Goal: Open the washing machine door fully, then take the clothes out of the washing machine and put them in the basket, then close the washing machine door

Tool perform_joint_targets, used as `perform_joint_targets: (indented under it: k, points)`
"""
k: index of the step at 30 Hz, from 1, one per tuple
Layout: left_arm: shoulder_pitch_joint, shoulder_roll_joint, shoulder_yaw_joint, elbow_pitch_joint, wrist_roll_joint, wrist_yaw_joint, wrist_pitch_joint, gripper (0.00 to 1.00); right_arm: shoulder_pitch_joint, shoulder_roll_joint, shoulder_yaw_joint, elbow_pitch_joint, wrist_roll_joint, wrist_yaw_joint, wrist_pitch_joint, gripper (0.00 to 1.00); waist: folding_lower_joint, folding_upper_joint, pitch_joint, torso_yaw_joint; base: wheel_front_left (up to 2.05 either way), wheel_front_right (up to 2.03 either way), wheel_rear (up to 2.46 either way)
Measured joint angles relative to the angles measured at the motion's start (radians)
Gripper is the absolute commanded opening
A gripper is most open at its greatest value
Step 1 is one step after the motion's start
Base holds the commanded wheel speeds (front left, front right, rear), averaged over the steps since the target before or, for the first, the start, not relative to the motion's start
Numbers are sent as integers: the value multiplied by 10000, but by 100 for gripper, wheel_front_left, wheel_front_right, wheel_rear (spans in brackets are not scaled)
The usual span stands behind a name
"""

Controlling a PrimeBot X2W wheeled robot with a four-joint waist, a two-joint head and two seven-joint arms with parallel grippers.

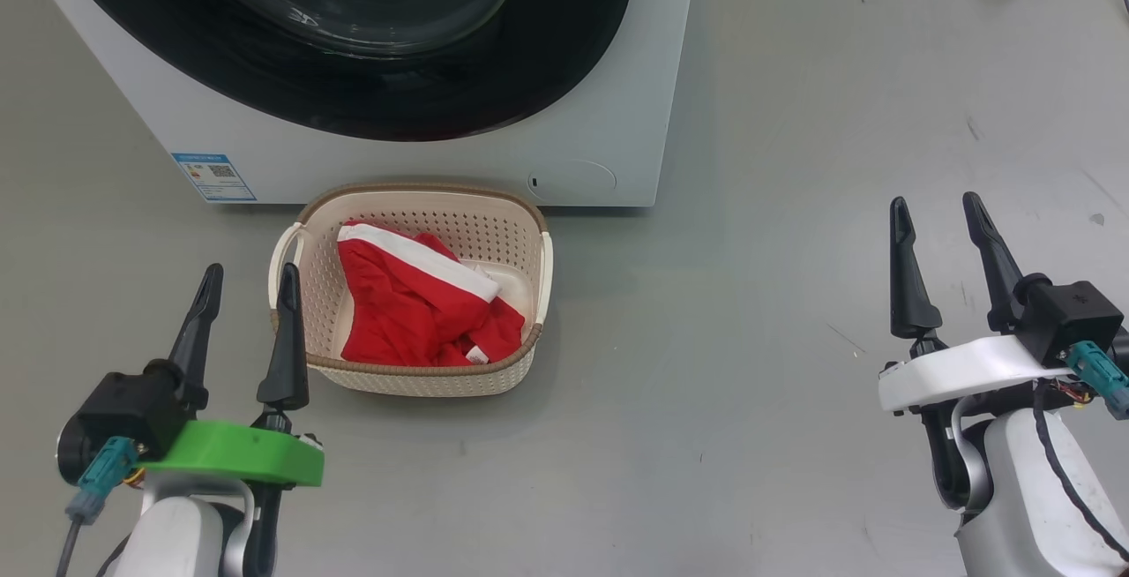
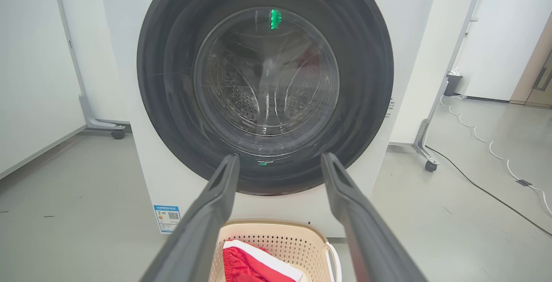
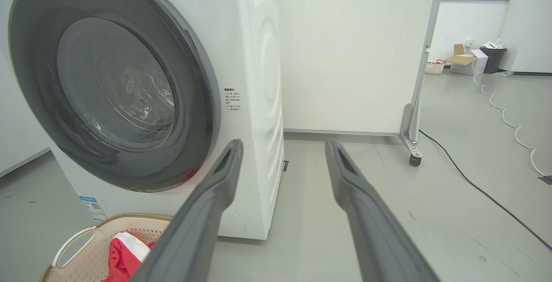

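- The washing machine [image 1: 617, 74] stands straight ahead, its front just behind the basket. A forward lunge by the left arm would likely strike the white panel.
- The washing machine door [image 1: 547, 74] lies flat against the front and looks closed. I cannot tell whether it has latched; an unlatched door could swing out over the basket.
- The floor [image 1: 750, 339] is bare and wide to the right of the machine, the roomiest side for moving. A cable [image 3: 474, 183] trails farther off there and could snag the wheels.
- The basket [image 1: 423, 193] sits just before the machine, close beside the left end effector [image 1: 251, 270]. A sideways sweep of that arm could clip its rim and shove it.
- The clothes [image 1: 406, 312] lie inside the basket, below the rim, and seem unlikely to spill.
- The left end effector and the right end effector [image 1: 935, 200] both stand spread apart, holding nothing.
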Motion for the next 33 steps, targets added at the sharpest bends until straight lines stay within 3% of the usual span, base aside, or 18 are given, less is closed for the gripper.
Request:
perform_joint_targets:
  k: [33]
  points:
    - [12, -21, 46, -56, 69, 0, 0, 100, 359, 144, -148, -504, -180, 19, 0, 100, 0, 0, -33, 50, 0, 0, 0]
